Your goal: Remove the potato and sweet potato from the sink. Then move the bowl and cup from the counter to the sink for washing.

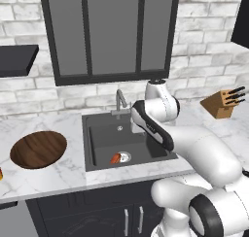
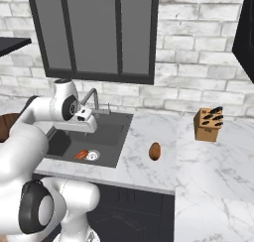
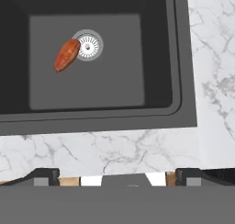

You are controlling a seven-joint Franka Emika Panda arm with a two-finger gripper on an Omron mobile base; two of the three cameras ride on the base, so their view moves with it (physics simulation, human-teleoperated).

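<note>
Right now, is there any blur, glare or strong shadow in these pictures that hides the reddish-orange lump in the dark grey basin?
Hand view: sharp, evenly lit, reddish-orange lump clear beside the silver drain. Left base view: small and slightly soft, no glare. Right base view: unshadowed in the dark grey basin.

The round dark brown wooden bowl (image 2: 4, 127) is cut off by the right base view's left edge, and partly hidden behind the white arm (image 2: 30, 132).

Knife block (image 1: 221, 104), dark window (image 1: 109, 32)
</note>
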